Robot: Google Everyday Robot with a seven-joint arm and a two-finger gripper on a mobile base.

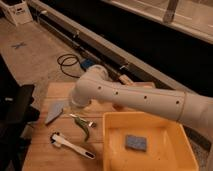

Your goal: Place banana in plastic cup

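End effector [55,113], closed, hangs well above wooden table [44,156], just behind green pepper [85,129]; banana hidden from view.

Matt wooden table [45,152], glossy white arm [140,97], smooth yellow plastic tub [162,152].

The gripper is hidden behind the bent white arm [131,98].

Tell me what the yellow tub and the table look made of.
Yellow tub: likely plastic; smooth, even colour, thin moulded walls. Table: probably wood; pale tan, matte, board-like edges. The claw, shut, seems to be at the end of the arm, left of the tub.
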